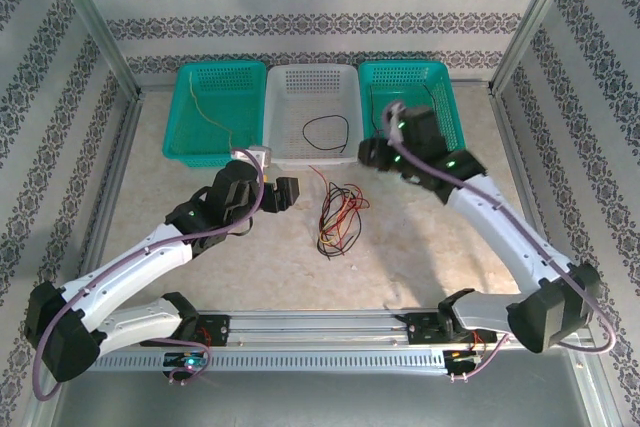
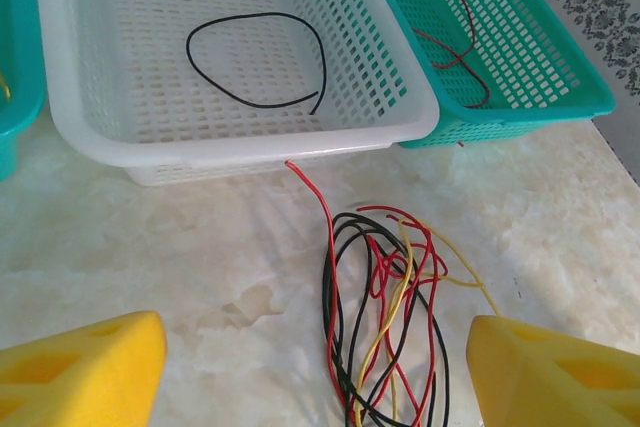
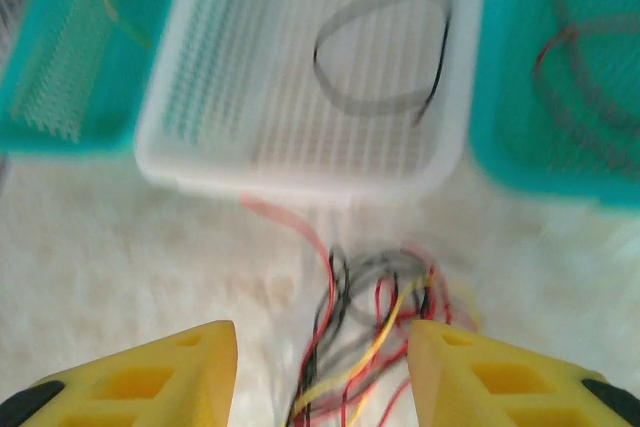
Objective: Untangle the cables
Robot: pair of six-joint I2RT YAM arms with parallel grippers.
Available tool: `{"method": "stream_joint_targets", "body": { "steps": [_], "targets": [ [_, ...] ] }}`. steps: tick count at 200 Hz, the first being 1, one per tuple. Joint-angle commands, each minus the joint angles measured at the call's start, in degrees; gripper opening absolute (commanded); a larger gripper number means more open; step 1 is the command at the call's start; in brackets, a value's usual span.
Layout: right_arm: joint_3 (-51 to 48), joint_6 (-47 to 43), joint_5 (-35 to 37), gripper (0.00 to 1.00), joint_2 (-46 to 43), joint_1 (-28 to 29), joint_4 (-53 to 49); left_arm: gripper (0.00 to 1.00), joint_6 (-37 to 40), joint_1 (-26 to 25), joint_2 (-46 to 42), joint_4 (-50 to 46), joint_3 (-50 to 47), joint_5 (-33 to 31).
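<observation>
The tangled cables [image 2: 400, 277] lie on the marble tabletop in front of the white basket: red, black and yellow wires looped together, with one red end reaching toward the basket. From above, the tangle [image 1: 338, 212] lies between the two grippers. My left gripper [image 2: 315, 337] is open wide, its yellow fingers holding nothing. It hovers just left of the tangle [image 1: 283, 192]. My right gripper [image 3: 320, 337] is open above the blurred tangle [image 3: 380, 317] with nothing between its fingers, and it hangs by the right teal basket's front-left corner [image 1: 375, 154].
Three baskets stand along the back. The left teal basket [image 1: 185, 107] holds a yellow wire [image 1: 210, 112]. The white basket [image 2: 420, 117] holds a looped black wire [image 2: 324, 57]. The right teal basket [image 2: 560, 97] holds a dark red wire [image 2: 468, 22]. Metal frame rails border the table.
</observation>
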Motion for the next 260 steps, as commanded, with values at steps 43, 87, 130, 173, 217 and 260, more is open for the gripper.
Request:
{"method": "stream_joint_targets", "body": {
  "steps": [43, 87, 130, 173, 217, 260],
  "targets": [
    [-7.01, 1.46, 13.29, 0.49, 7.64, 15.04, -0.75, 0.78, -3.73, 1.76, -1.28, -0.54, 0.41, 4.27],
    [-1.37, -2.38, 14.75, 0.41, 17.59, 11.68, 0.5, 0.77, -4.02, 2.29, -2.33, -2.09, 0.58, 5.27],
    [3.57, -5.44, 15.41, 0.4, 26.31, 9.56, 2.86, 0.78, -3.47, 3.63, -5.37, -4.57, -0.16, 3.71],
    [5.31, -7.5, 14.19, 0.17, 29.16, 9.55, 3.23, 0.79, -4.71, 6.49, -6.48, -5.66, -1.35, 4.8],
    [1.54, -8.94, 15.12, 0.0, 22.22, 13.0, 3.57, 0.79, -4.45, 7.03, -5.63, -4.03, -1.84, 6.52],
    [-2.31, -9.49, 18.82, 0.0, 8.58, 19.26, 4.34, 0.78, -4.84, 7.13, -3.39, -2.09, -1.57, 10.81]
  ]
}}
